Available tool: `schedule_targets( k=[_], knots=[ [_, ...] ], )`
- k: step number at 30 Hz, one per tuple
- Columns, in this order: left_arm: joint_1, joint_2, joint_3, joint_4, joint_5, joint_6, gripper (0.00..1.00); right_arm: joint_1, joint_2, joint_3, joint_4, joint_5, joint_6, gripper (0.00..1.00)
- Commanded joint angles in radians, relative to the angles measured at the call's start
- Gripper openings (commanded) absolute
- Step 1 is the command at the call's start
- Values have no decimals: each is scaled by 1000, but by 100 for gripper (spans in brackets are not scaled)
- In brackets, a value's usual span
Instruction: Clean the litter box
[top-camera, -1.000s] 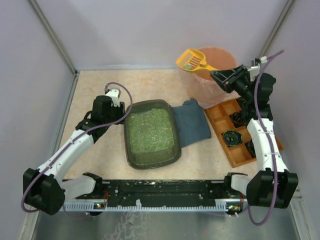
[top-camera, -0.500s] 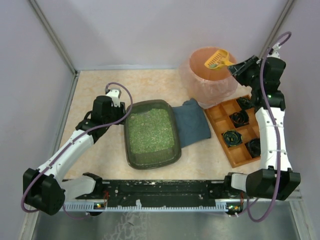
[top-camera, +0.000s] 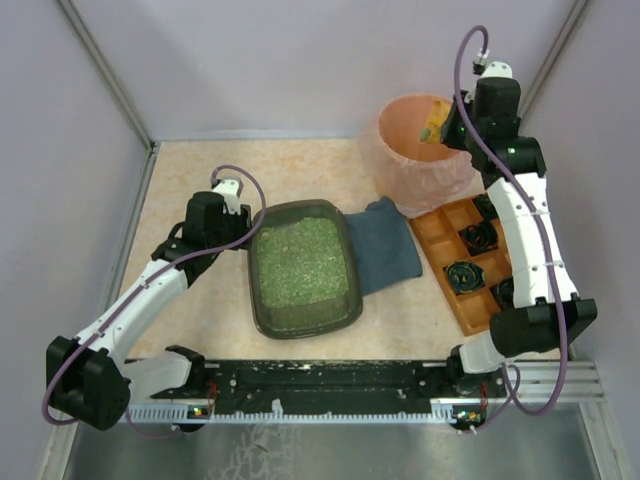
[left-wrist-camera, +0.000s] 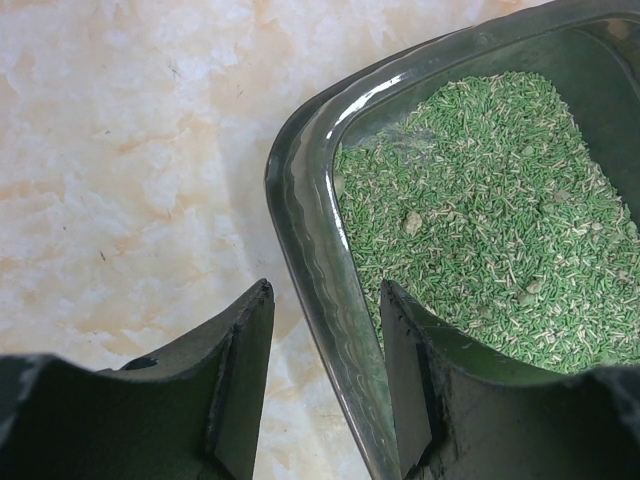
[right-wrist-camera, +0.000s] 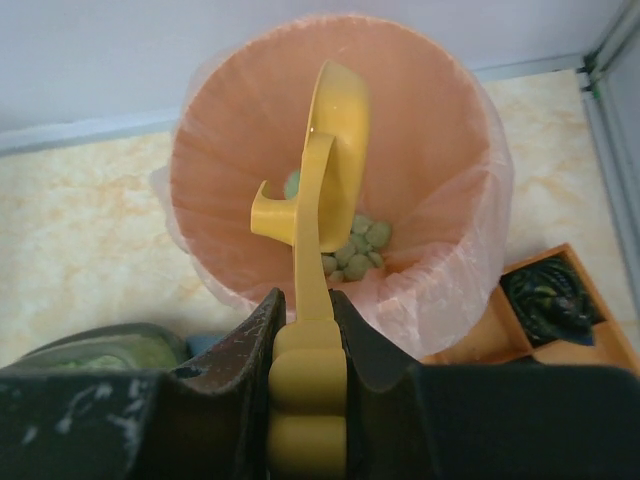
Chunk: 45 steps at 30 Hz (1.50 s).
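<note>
**Rim of litter box (left-wrist-camera: 305, 215) btwn left jaws; scoop (right-wrist-camera: 318, 200) in right jaws**

My left jaws: part open, astride the box rim. One finger is outside over the desk (left-wrist-camera: 120, 150), the other inside above the green litter (left-wrist-camera: 480, 200). Rim runs btwn them, not clamped. Rest of the box stretches ahead & to the right of these jaws.

My right jaws: closed tight on the yellow scoop's handle. Scoop sticks out ahead, turned on edge over the pink-lined bin (right-wrist-camera: 420, 130). Greenish lumps (right-wrist-camera: 355, 255) lie in the bin bottom, below the scoop.

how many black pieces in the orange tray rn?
4 black pieces visible: two far, one middle, one near, beside the right arm. That arm covers part of the orange tray; more may be hidden.
</note>
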Motion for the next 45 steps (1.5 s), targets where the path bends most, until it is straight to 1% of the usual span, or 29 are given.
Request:
schedule_targets(
  k=[1, 6, 10, 15, 17, 20, 26, 29, 33, 37, 40, 45],
  knots=[
    [-2, 5, 29, -9, 9, 3, 53, 29, 9, 99, -44, 185, -155, 0],
    [-2, 8, 30, -9, 11, 4, 54, 55, 13, 121, -49, 253, -209, 0],
    [-2, 9, 30, -9, 8, 4, 54, 54, -6, 126, -36, 210, -202, 0],
    [-2, 13, 31, -9, 8, 4, 54, 56, -112, 67, 58, 53, -134, 0],
    [-2, 15, 31, -10, 8, 5, 54, 56, -159, 23, 109, -26, -75, 0],
    [-1, 18, 32, -11, 10, 4, 54, 56, -207, -33, 166, -190, 9, 0],
    [-2, 18, 31, -12, 11, 5, 54, 72, -243, -168, 219, -433, 218, 0],
    [-2, 24, 32, -12, 13, 3, 54, 127, -264, -247, 228, -443, 280, 0],
    [-2, 40, 36, -17, 15, 0, 54, 252, -272, -329, 224, -420, 333, 0],
    [-3, 59, 46, -30, 14, -4, 54, 351, -258, -385, 208, -381, 382, 0],
    [-2, 66, 49, -32, 19, -3, 53, 418, -240, -409, 185, -335, 406, 0],
    [-2, 82, 52, -32, 48, -2, 53, 490, -182, -423, 126, -277, 446, 0]
  ],
)
